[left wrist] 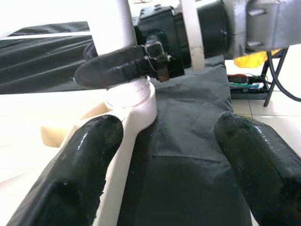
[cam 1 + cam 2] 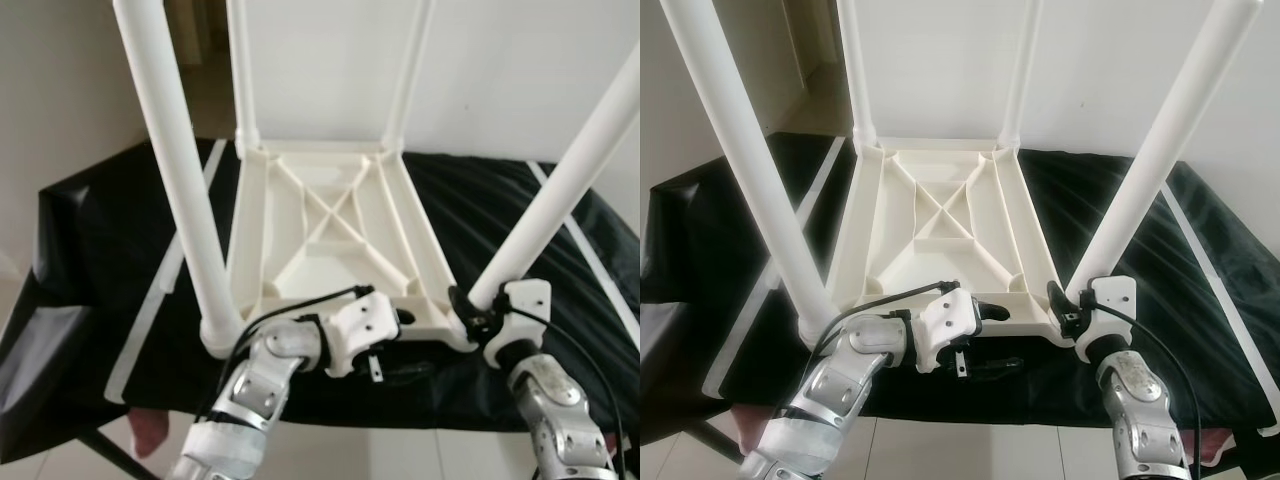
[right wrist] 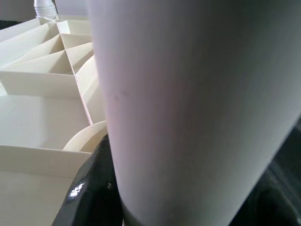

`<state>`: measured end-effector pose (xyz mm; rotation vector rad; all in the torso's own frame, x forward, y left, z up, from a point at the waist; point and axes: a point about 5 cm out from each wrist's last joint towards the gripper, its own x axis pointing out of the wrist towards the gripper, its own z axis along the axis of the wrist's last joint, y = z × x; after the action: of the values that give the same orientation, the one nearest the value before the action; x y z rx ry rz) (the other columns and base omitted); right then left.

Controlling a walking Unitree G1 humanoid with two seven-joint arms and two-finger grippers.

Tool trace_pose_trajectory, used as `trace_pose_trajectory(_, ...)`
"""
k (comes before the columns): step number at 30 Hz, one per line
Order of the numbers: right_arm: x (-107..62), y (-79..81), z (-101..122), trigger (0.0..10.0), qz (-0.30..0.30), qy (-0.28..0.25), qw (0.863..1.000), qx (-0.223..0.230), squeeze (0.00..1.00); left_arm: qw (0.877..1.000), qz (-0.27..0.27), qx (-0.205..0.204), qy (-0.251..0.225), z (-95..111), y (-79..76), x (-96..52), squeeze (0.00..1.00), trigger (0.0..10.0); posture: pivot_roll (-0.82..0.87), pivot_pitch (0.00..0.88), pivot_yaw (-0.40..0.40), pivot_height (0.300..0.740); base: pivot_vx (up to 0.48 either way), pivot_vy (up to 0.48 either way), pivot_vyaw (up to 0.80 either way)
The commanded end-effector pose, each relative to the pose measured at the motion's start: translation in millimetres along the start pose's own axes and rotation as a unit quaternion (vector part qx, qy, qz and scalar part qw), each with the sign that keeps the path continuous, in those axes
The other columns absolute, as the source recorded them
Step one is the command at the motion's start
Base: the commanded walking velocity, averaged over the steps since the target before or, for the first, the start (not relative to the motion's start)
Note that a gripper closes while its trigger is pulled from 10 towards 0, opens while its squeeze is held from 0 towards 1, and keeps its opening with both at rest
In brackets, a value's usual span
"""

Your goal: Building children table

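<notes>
A white plastic children's table (image 2: pixel 330 225) lies upside down on a black cloth, with all its legs standing up. My right gripper (image 2: pixel 478 318) is shut on the near right leg (image 2: pixel 570 180) just above its corner socket (image 1: pixel 134 101); that leg (image 3: pixel 188 108) is pressed against a black finger (image 3: pixel 91 197). My left gripper (image 2: pixel 995 340) is open at the table's near rim, close to that corner. One of its fingers (image 1: pixel 80 179) lies against the white rim, the other finger (image 1: pixel 256 165) is over the cloth. The near left leg (image 2: pixel 180 170) stands untouched.
The black cloth (image 2: pixel 100 250) with white stripes covers a low surface that drops off at the left and near edges. A white wall (image 2: pixel 500 60) rises close behind the two far legs (image 2: pixel 243 70). Tiled floor (image 2: pixel 60 465) lies below at the left.
</notes>
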<state>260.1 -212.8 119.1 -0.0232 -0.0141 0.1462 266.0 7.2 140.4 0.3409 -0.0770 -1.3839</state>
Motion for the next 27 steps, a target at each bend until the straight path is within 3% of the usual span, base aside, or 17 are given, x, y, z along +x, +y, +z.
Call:
trace_pose_trajectory(1,-1.7,6.7,-2,10.0,0.002,0.010,1.000,0.007,0.00,0.997,0.080,-0.001,0.002,1,6.7,-1.7,0.00,10.0,-0.04,0.000,-0.034,0.740,0.000,0.000,0.00)
trace_pose_trajectory(8,-0.8,9.9,-2,10.0,-0.060,0.014,0.998,0.033,0.00,0.997,0.083,-0.005,0.005,-1,6.7,-3.1,0.00,10.0,-0.04,0.000,-0.035,0.740,0.000,0.000,0.00)
trace_pose_trajectory(9,-0.3,14.0,-5,10.0,-0.105,0.014,0.993,0.053,0.00,0.996,0.084,-0.004,0.004,0,7.0,-2.1,0.00,10.0,-0.04,0.000,-0.035,0.740,0.000,0.000,0.00)
trace_pose_trajectory(11,-0.3,14.0,-5,10.0,-0.105,0.014,0.993,0.053,0.00,0.996,0.084,-0.004,0.004,0,7.0,-2.1,0.00,10.0,-0.04,0.000,-0.035,0.740,0.000,0.000,0.00)
trace_pose_trajectory(14,-0.1,18.5,-5,10.0,-0.154,0.009,0.986,0.066,0.00,0.996,0.084,-0.004,0.004,0,6.8,-2.2,0.00,10.0,-0.04,0.000,-0.037,0.740,0.000,0.000,0.00)
trace_pose_trajectory(16,-0.5,22.0,-4,10.0,-0.200,0.004,0.977,0.077,0.00,0.996,0.084,-0.004,0.006,-2,6.3,-3.4,0.00,10.0,-0.03,0.000,-0.041,0.740,0.000,0.000,0.00)
trace_pose_trajectory(21,-2.9,24.6,-5,10.0,-0.247,0.007,0.965,0.087,0.00,0.996,0.085,-0.003,0.008,-2,6.2,-4.6,0.00,10.0,-0.03,0.000,-0.045,0.740,0.000,0.000,0.00)
trace_pose_trajectory(22,-6.0,24.4,-7,10.0,-0.289,0.016,0.953,0.091,0.00,0.996,0.086,-0.004,0.009,-2,6.5,-5.2,0.00,10.0,-0.02,0.000,-0.047,0.740,0.000,0.000,0.00)
trace_pose_trajectory(27,-11.0,23.1,-7,10.0,-0.335,0.023,0.937,0.093,0.00,0.995,0.094,-0.009,0.011,-4,8.2,-5.7,0.00,10.0,-0.03,0.000,-0.042,0.740,0.000,0.000,0.00)
